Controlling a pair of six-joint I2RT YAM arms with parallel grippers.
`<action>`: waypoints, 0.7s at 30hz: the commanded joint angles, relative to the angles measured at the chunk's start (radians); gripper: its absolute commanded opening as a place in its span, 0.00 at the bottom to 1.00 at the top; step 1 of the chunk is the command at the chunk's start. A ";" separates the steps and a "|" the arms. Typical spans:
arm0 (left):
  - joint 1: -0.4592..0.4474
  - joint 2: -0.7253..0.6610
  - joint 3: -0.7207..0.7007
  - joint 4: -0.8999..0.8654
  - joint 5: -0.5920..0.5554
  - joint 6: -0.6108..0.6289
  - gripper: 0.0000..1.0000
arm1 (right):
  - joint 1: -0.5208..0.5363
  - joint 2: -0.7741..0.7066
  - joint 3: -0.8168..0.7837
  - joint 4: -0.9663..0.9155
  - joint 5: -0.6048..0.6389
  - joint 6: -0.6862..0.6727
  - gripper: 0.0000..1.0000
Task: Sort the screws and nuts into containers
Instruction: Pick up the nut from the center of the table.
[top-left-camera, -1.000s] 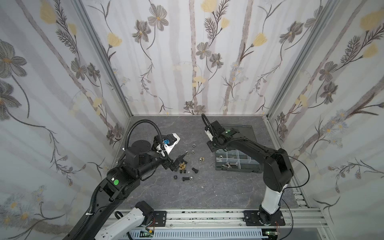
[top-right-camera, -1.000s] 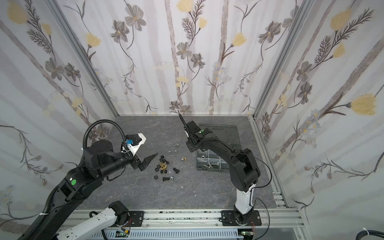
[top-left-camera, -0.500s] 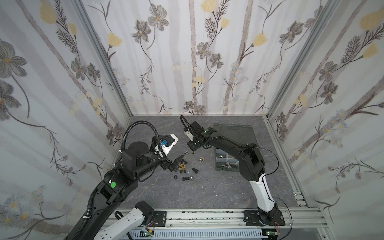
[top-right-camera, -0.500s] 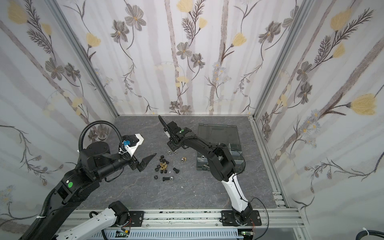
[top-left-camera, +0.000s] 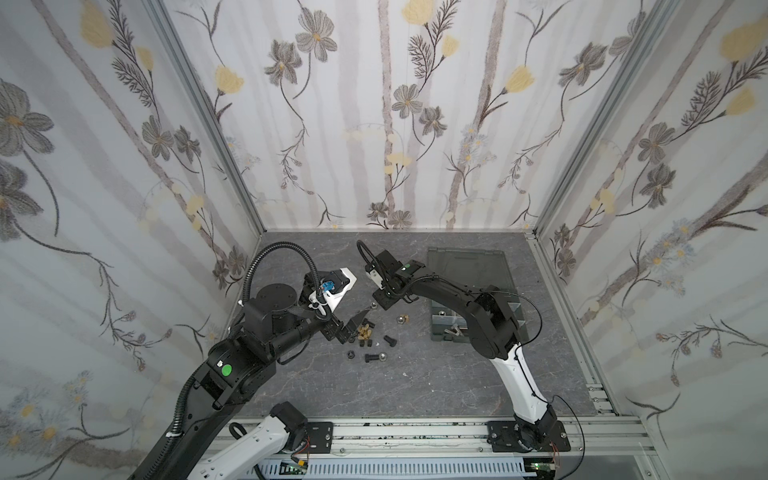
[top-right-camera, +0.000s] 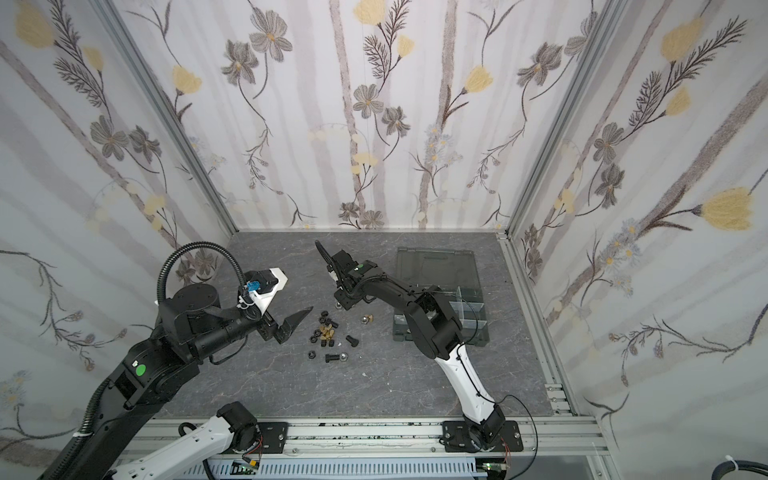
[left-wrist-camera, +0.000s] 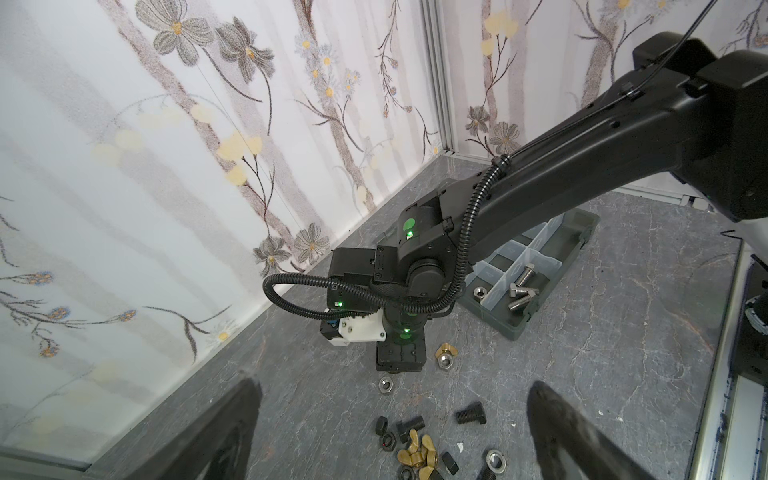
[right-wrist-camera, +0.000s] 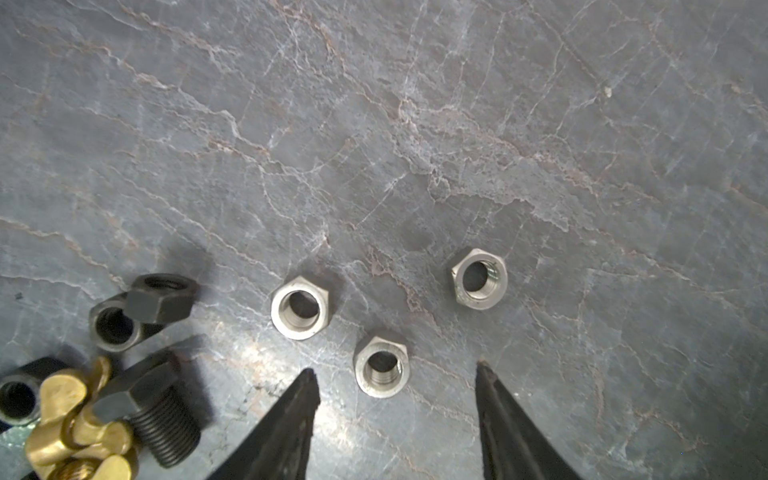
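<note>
Right wrist: parted claw (right-wrist-camera: 395, 369) perhaps straddles nut (right-wrist-camera: 381, 365) beside screw (right-wrist-camera: 153, 411).

floral walls (top-left-camera: 374, 124), grey marbled tabletop (top-left-camera: 415, 382)

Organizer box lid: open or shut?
Open. The lid lies flat behind the organizer box, and silver screws show in its uncovered compartments.

The organizer box (top-right-camera: 473, 337) sits at the right of the table (top-right-camera: 374, 382), its lid (top-right-camera: 436, 266) lying flat behind it, with screws (left-wrist-camera: 521, 291) in one near compartment and a single nut (left-wrist-camera: 480, 292) in the next. The loose pile (top-right-camera: 326, 330) lies mid-table, left of the box. Just behind it, the middle nut (right-wrist-camera: 381, 366) of three lies between the tips of the right gripper (right-wrist-camera: 395, 370).
</note>
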 joint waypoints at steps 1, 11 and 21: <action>0.000 0.000 0.004 0.009 -0.008 0.013 1.00 | 0.002 0.018 0.008 -0.006 0.013 -0.011 0.61; 0.001 -0.001 0.001 0.008 -0.013 0.016 1.00 | 0.002 0.043 0.007 -0.004 0.001 -0.011 0.60; 0.001 -0.003 0.002 0.011 -0.014 0.019 1.00 | -0.004 0.073 0.020 0.003 0.002 -0.003 0.47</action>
